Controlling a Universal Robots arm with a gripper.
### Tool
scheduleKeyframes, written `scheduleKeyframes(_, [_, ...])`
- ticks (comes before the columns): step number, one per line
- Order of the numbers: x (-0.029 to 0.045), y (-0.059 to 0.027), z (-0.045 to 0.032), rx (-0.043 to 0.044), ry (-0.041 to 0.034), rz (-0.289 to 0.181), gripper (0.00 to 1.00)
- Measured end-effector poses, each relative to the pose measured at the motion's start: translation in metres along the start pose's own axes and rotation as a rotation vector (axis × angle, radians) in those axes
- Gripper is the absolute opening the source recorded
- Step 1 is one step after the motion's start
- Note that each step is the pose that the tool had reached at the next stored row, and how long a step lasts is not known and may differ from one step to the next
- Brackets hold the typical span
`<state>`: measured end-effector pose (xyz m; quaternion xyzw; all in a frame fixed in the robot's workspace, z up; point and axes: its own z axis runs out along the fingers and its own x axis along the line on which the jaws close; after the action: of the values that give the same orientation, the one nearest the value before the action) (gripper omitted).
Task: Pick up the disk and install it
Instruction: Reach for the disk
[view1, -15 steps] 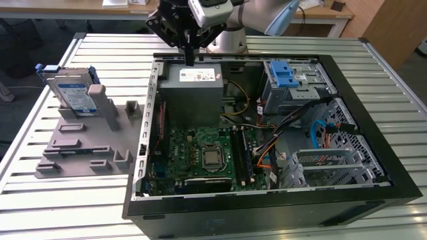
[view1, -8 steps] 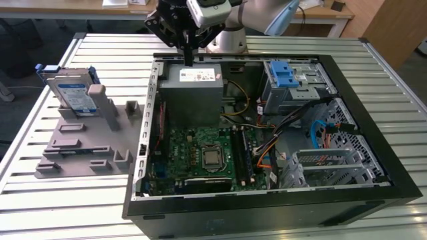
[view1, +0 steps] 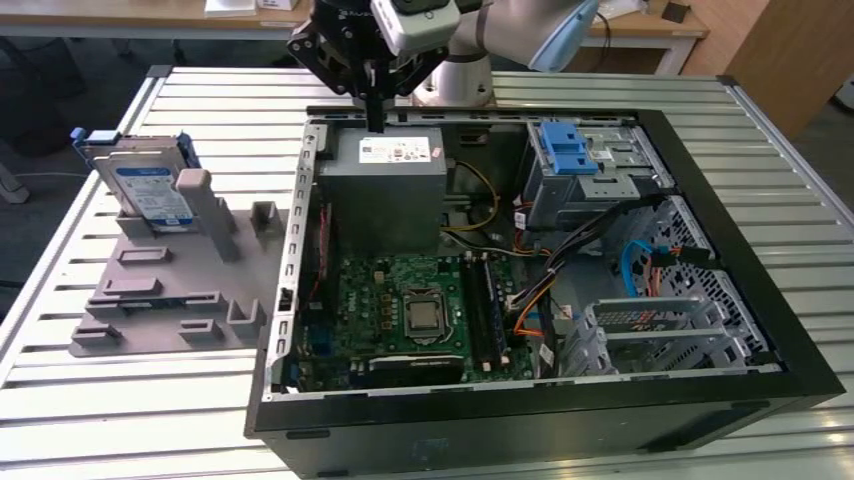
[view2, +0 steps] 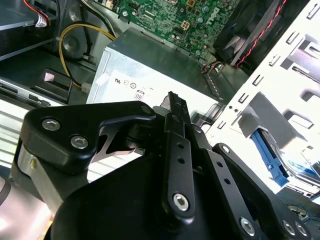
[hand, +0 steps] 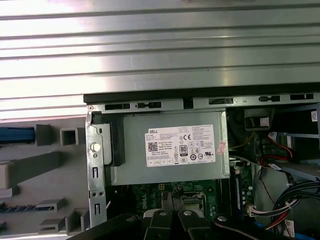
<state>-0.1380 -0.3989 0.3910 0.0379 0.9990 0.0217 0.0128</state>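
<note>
Disk (view1: 144, 190) upright in a grey fixture (view1: 150, 300)
Silver, with a blue-and-white label and blue side rails, it stands on edge, leaning slightly, on the exterior view's left of the open computer case (view1: 534, 418), well apart from it.

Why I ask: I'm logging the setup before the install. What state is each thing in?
disk: standing on edge in the grey holder, not gripped
gripper: shut, empty, over the grey metal box
computer case: lying flat, side open
drive cage: mounted in the case; contents cannot be told
processor socket: uncovered, no cooler
</note>
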Motion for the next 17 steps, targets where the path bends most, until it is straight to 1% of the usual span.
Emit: scheduleKeyframes(17, [0.0036, -0.0003, 0.0004, 0.0000, 0.0000, 0.000, 0.11])
